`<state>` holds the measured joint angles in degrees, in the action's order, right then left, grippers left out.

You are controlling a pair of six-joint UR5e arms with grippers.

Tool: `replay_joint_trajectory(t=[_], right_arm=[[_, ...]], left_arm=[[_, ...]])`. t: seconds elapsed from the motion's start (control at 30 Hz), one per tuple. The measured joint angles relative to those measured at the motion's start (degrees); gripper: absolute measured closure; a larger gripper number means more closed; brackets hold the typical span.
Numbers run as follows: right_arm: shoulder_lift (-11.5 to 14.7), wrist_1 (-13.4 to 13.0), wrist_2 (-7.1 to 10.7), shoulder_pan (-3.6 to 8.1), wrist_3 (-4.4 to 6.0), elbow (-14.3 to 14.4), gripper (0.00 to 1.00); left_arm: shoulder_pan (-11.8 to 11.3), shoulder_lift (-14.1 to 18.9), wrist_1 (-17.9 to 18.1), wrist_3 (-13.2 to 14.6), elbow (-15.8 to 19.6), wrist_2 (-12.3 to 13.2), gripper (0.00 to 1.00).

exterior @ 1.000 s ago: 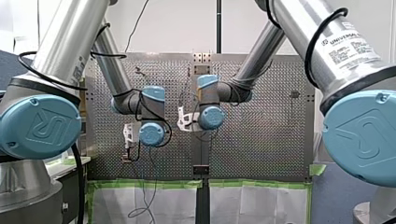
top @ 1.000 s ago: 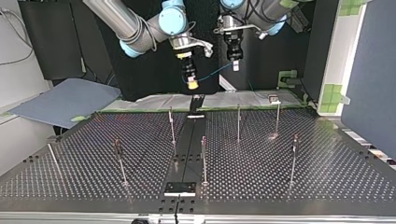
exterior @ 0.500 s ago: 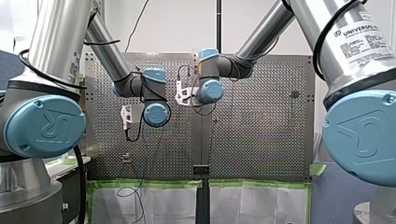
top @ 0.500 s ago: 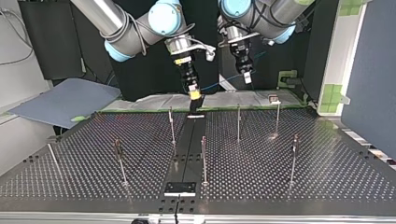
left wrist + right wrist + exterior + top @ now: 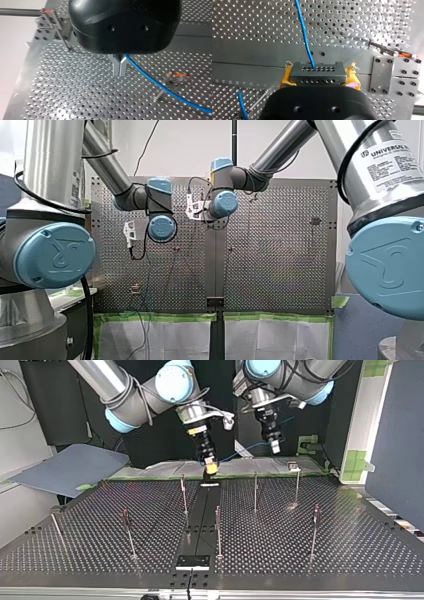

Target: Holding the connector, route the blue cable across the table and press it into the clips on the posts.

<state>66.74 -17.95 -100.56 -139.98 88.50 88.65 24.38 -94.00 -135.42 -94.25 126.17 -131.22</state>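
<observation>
right gripper (image 5: pixel 317 74): clenched on the connector (image 5: pixel 316 78), yellow pads (image 5: pixel 286 76) at both its ends; it hangs over the far edge of the bench (image 5: pixel 320 557) in the top view.
blue cable (image 5: pixel 303 32): leaves the connector and runs ahead over the perforated plate.
left gripper (image 5: pixel 120 70): metal fingers pinched on the blue cable, which trails aside.
posts (image 5: pixel 255 491): upright, apart from both grippers.

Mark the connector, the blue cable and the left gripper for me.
connector (image 5: pixel 317 72): right wrist view, middle of its grey face.
blue cable (image 5: pixel 303 32): right wrist view, the run ahead of the connector.
left gripper (image 5: pixel 120 72): left wrist view, between its fingertips.
</observation>
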Motion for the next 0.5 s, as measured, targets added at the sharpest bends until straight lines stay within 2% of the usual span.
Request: replay_joint_trajectory(t=[0.27,0.5], right_arm=[[-2.5,3.4,0.09,-0.71,0.13,-3.2,1.0],[-2.9,6.9,0.08,-1.63,0.75,-6.6,1.0]], left_arm=[[-3.6,4.0,-4.0,-3.8,-0.3,3.9,1.0],[-6.9,7.3,-6.1,-4.9,-0.5,7.3,1.0]])
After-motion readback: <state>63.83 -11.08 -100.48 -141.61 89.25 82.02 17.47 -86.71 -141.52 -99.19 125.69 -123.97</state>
